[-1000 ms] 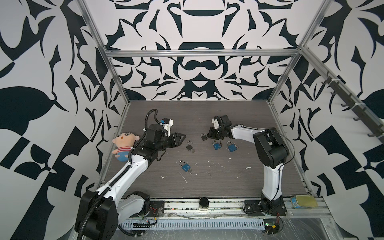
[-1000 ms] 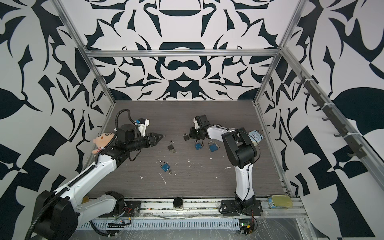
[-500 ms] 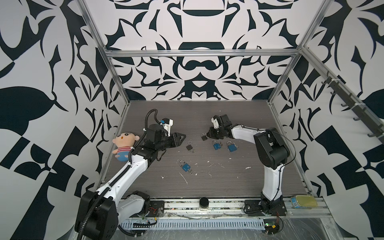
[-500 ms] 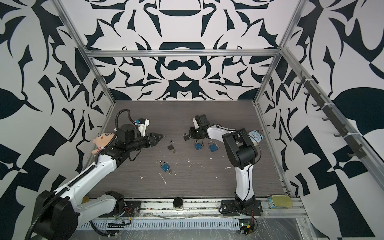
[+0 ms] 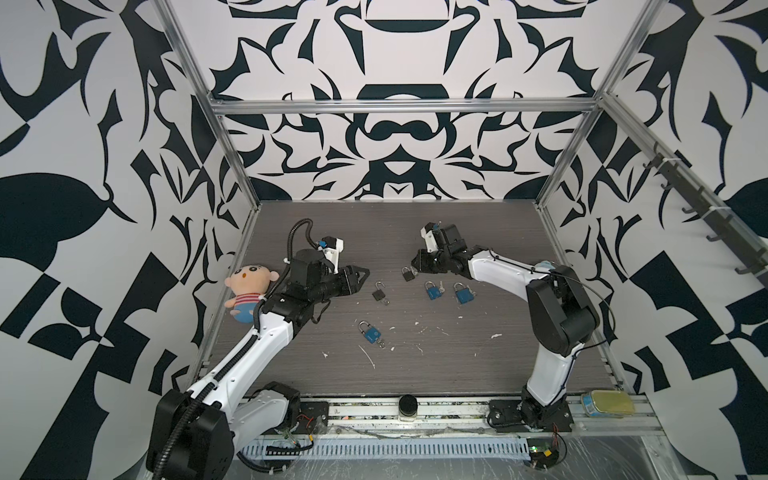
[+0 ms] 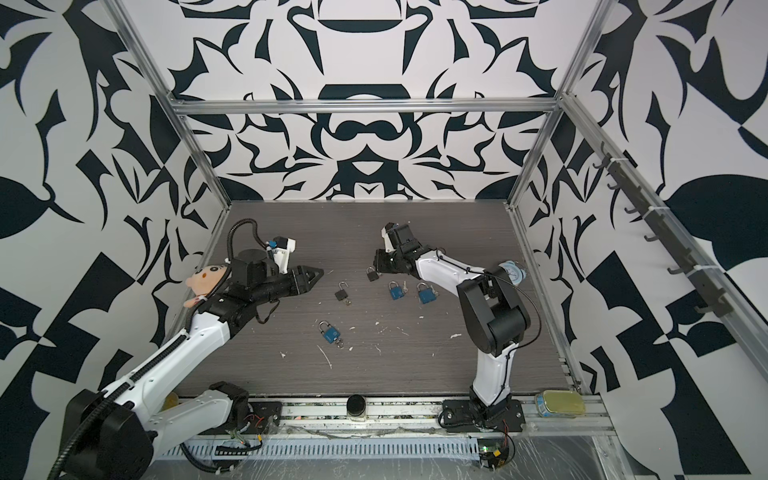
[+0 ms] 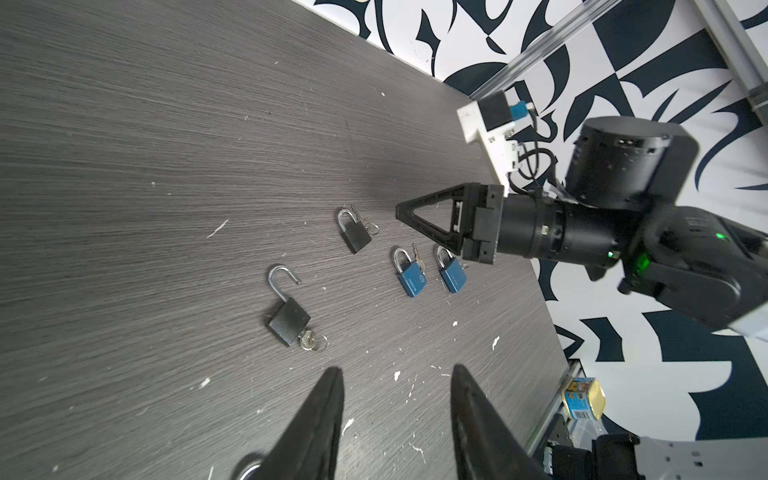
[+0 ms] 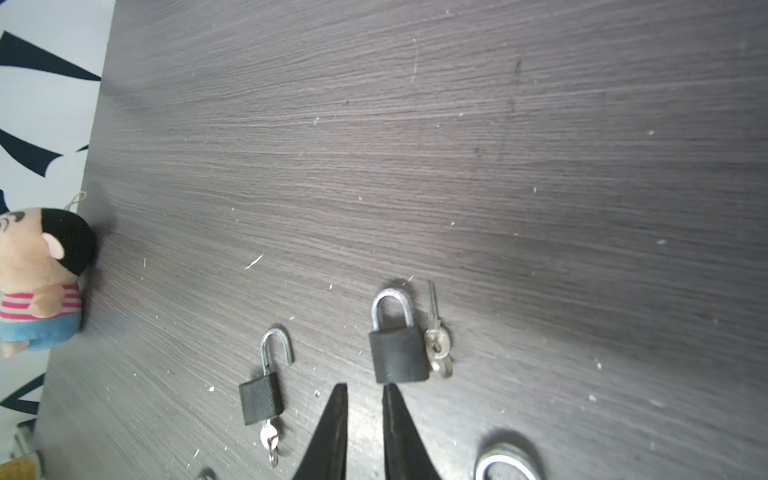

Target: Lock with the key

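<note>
The small black rectangular padlock w/ its steel shackle swung open (image 7: pixel 288 322) lay flat near the bench's middle, a bit toward the left edge. It was prob. the one to be locked. A small silver key on a split ring (image 7: pixel 307 341) sat in its keyhole. Its long axis, shackle to key, ran roughly far edge to near edge, i.e. across the line the left claw (image 7: pixel 397 370) pointed along. That claw hung just beside it on the left-edge side, fingers apart, nothing btwn them, and was the nearer one.

The right claw (image 8: pixel 365 386) showed only a narrow gap, empty. Its tips were well above the bench, near a second black padlock w/ shackle closed (image 8: pixel 399 353), which had a loose silver key (image 8: pixel 436 340) just beside its body. Contact: none.

Both bodies were matte, faintly textured and square-cornered, w/ bright, smooth U-bend shackles. A blue padlock (image 5: pixel 433 291) and its blue twin (image 5: pixel 462 293) lay toward the right edge, and a third blue padlock (image 5: pixel 370 333) toward the near edge. All three were closed. The bench (image 5: pixel 374 224) was dark grey wood-grain w/ white flecks. A plush doll in a striped shirt (image 5: pixel 245 291) sat at the left edge.
</note>
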Controlling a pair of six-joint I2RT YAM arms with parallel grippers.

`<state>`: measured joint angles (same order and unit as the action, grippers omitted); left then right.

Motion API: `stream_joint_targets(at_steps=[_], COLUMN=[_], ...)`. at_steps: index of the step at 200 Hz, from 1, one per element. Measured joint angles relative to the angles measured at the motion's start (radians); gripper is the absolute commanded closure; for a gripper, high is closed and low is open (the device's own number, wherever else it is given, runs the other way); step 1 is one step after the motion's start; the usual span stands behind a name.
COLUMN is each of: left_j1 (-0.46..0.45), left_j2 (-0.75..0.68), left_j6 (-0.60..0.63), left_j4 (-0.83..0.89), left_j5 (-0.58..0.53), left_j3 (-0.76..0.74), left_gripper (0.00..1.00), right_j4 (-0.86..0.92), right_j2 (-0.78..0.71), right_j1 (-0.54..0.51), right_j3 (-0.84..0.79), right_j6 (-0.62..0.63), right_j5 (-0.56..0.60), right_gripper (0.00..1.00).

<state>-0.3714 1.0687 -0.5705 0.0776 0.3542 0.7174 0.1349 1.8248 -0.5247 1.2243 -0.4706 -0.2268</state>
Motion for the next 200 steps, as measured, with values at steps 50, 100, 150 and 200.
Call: stream_joint_targets(at_steps=[50, 100, 150, 200], left_j1=[0.000, 0.000, 0.000, 0.006], left_j2=[-0.102, -0.190, -0.257, -0.292], left_j6=[-0.004, -0.045, -0.094, -0.095], left_j4=[0.122, 0.224, 0.253, 0.262], left_j5=[-0.093, -0.162, -0.195, -0.193], left_j3=[0.000, -0.024, -0.101, -0.108], left_gripper=[0.54, 0.45, 0.33, 0.30], right_j4=[0.078, 0.117, 0.151, 0.153], right_j2=[-0.092, -0.138, -0.109, 0.043], right_j1=[-0.142, -0.243, -0.262, -0.316], right_j3=[-0.073, -0.119, -0.090, 0.032], right_j6=[0.084, 0.150, 0.188, 0.220], right_j5=[0.119, 0.190, 0.200, 0.214], right_gripper=[0.78, 0.61, 0.47, 0.46])
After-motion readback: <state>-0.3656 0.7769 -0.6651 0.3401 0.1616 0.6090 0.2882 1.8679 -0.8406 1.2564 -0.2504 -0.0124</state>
